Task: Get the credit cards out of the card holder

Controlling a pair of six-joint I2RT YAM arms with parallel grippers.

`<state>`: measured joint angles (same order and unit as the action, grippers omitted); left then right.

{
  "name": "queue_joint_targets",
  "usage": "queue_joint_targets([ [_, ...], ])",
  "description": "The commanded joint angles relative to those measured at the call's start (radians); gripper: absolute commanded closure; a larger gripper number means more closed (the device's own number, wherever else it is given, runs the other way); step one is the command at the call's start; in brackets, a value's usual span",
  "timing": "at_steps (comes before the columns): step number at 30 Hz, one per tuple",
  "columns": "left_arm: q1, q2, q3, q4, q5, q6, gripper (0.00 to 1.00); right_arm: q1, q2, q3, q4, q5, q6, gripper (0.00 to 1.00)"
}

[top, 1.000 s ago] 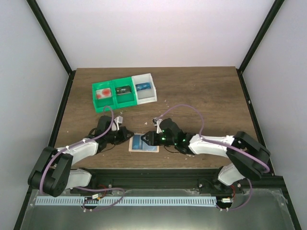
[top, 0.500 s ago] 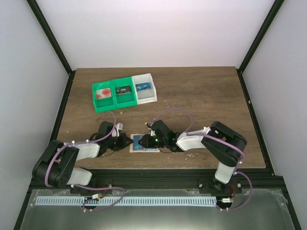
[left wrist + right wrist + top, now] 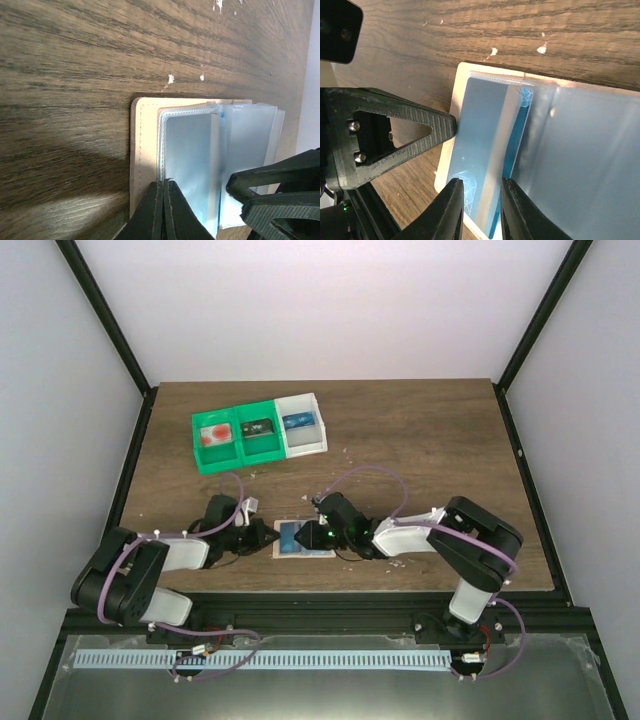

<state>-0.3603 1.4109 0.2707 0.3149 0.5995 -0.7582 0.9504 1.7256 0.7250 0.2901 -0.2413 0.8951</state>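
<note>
The tan card holder [image 3: 300,552] lies open near the table's front edge, also in the left wrist view [image 3: 145,145] and the right wrist view [image 3: 462,71]. A blue card [image 3: 482,135] sits in its clear sleeve pocket [image 3: 187,160]. My left gripper [image 3: 267,536] is shut, its tips [image 3: 164,183] resting on the holder's left edge. My right gripper [image 3: 313,537] is open, its fingers straddling the blue card's end [image 3: 481,184]. A red-and-white card [image 3: 214,436], a dark card [image 3: 258,428] and another blue card [image 3: 298,423] lie in the trays.
A green two-compartment tray [image 3: 237,455] and a white tray [image 3: 306,446] stand side by side at the back left. My two grippers face each other tip to tip over the holder. The table's front edge [image 3: 330,590] runs just in front of the holder.
My left gripper has moved right up to the holder's left edge. My right gripper has come down over the holder.
</note>
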Motion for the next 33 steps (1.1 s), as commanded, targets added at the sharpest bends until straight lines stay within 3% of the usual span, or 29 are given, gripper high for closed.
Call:
queue_joint_targets([
  [1,0.001,-0.01,-0.024,-0.04,-0.026,0.011,1.0,0.001,-0.059,-0.013,-0.015,0.045,-0.012,0.77],
  [17,0.001,-0.012,-0.037,-0.023,-0.025,0.001,1.0,-0.01,-0.007,-0.013,-0.004,0.016,-0.005,0.83],
  [33,0.001,-0.01,-0.061,0.028,-0.007,-0.029,1.0,-0.051,0.024,-0.078,0.137,-0.092,0.071,0.88],
])
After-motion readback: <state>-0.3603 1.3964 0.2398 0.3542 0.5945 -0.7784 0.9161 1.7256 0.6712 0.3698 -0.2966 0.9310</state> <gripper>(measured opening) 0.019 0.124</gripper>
